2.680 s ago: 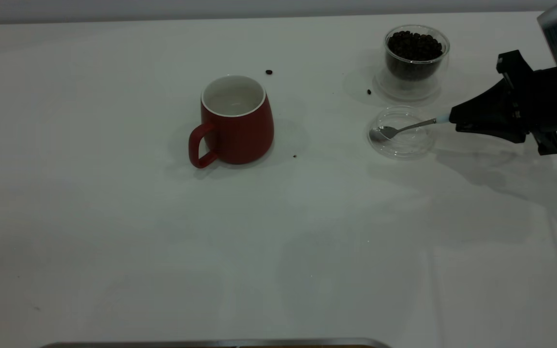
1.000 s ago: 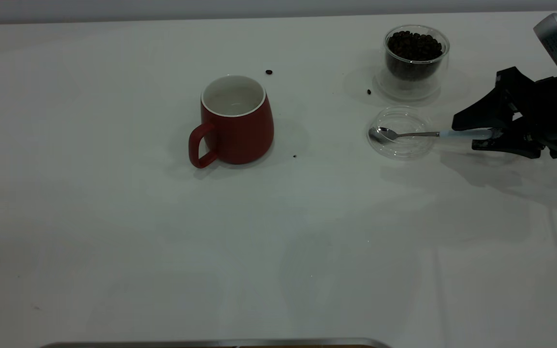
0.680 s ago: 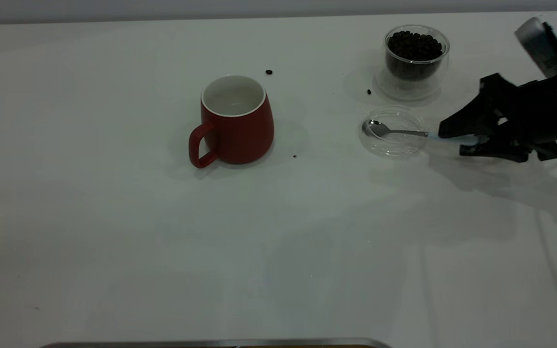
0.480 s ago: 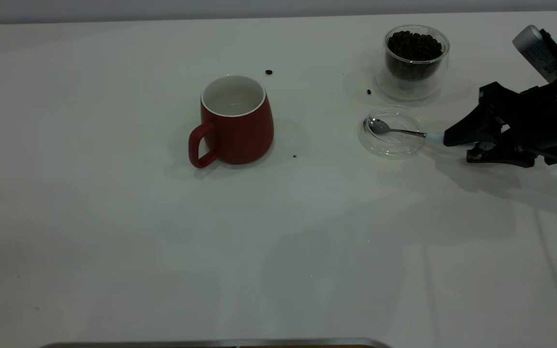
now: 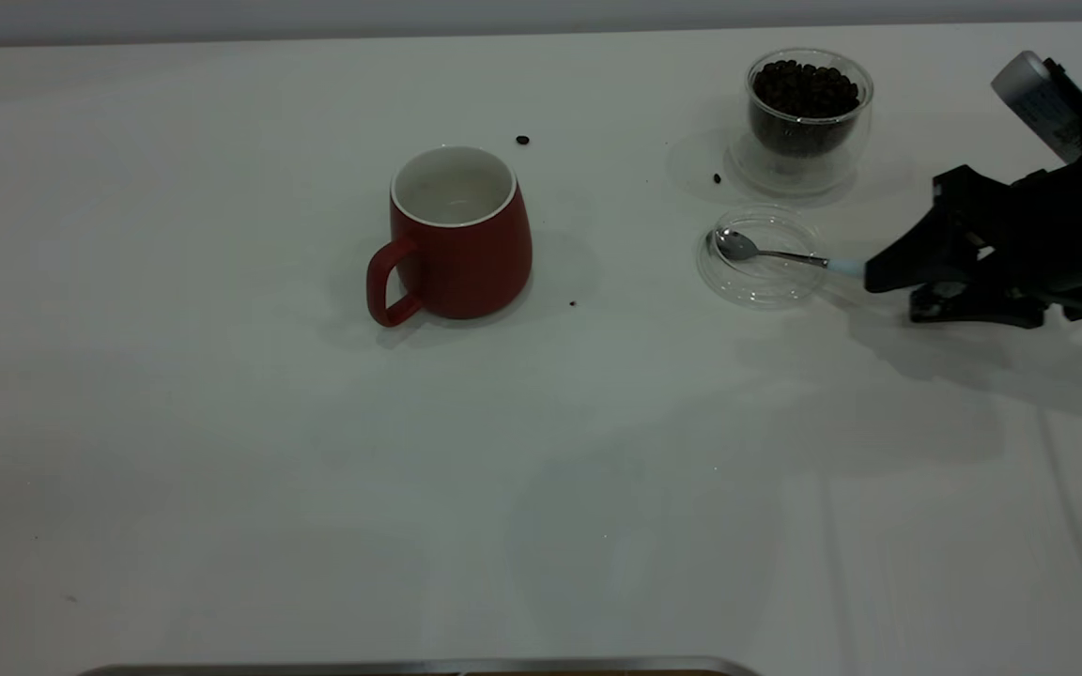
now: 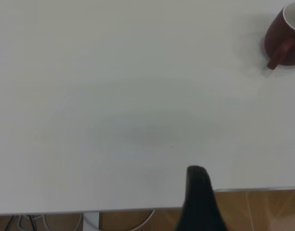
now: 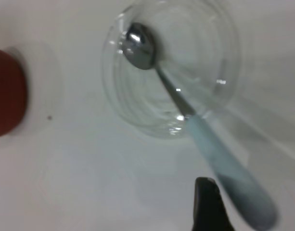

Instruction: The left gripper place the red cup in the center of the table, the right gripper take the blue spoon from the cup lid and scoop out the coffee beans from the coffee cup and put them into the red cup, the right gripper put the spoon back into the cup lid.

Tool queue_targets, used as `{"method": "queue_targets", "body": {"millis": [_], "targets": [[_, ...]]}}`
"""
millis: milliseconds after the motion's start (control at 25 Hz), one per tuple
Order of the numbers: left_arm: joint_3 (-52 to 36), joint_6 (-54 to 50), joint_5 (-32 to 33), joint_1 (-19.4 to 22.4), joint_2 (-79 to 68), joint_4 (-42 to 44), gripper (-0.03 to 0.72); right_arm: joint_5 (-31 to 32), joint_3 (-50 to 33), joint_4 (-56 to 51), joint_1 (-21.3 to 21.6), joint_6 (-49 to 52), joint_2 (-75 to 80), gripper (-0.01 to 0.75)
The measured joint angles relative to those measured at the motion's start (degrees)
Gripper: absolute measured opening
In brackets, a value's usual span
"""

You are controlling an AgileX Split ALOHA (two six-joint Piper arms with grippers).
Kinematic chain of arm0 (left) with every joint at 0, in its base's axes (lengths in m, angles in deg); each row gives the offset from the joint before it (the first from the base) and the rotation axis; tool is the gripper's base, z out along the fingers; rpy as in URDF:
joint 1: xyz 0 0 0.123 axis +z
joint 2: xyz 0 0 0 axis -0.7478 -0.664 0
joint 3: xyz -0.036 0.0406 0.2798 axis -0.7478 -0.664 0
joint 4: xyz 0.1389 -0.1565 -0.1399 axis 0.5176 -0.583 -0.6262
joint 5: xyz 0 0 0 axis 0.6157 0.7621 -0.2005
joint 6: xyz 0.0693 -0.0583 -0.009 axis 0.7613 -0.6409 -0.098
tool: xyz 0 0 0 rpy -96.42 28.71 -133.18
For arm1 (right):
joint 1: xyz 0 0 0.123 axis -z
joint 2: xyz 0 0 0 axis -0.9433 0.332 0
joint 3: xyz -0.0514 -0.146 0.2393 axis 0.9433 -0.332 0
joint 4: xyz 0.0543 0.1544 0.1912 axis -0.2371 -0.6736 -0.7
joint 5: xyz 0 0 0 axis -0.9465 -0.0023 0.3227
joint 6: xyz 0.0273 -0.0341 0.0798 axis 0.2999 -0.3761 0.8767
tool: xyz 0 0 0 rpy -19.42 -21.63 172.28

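Blue spoon [image 5: 780, 253] is lying with its steel bowl inside the cup lid [image 5: 759, 282] near the table's [image 5: 222, 451] right edge, just in front of the coffee cup [image 5: 809, 117] of coffee beans [image 5: 804, 89], while the red cup [image 5: 456, 235] is placed toward the middle. Its pale handle is reached by the right gripper [image 5: 917, 282], but the fingers are open and not pinched on it. It is judged light, stiff and slippery, best gripped at the handle's end; the left gripper [image 6: 200, 202] is parked at the table's edge.
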Motion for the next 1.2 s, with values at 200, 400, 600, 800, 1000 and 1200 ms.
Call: {"method": "queue_targets", "body": {"millis": [200,400,600,800,1000,1200], "targets": [[0.0,0.0,0.0,0.0,0.0,0.0,0.587,-5.74,-0.15,6.87,0.74,6.41,-6.3,0.494],[0.0,0.0,0.0,0.0,0.0,0.0,0.587,-7.63,-1.01,17.6,1.03,17.55,-20.32,0.494],[0.0,0.0,0.0,0.0,0.0,0.0,0.587,-3.01,-1.12,30.35,-0.08,33.14,-40.52,0.494],[0.0,0.0,0.0,0.0,0.0,0.0,0.587,12.78,-3.64,54.64,-0.07,56.25,-59.85,0.494],[0.0,0.0,0.0,0.0,0.0,0.0,0.587,23.44,-10.7,81.05,-0.07,79.05,-80.6,0.494],[0.0,0.0,0.0,0.0,0.0,0.0,0.587,27.66,-20.81,94.68,-0.07,91.41,-97.25,0.494]]}}
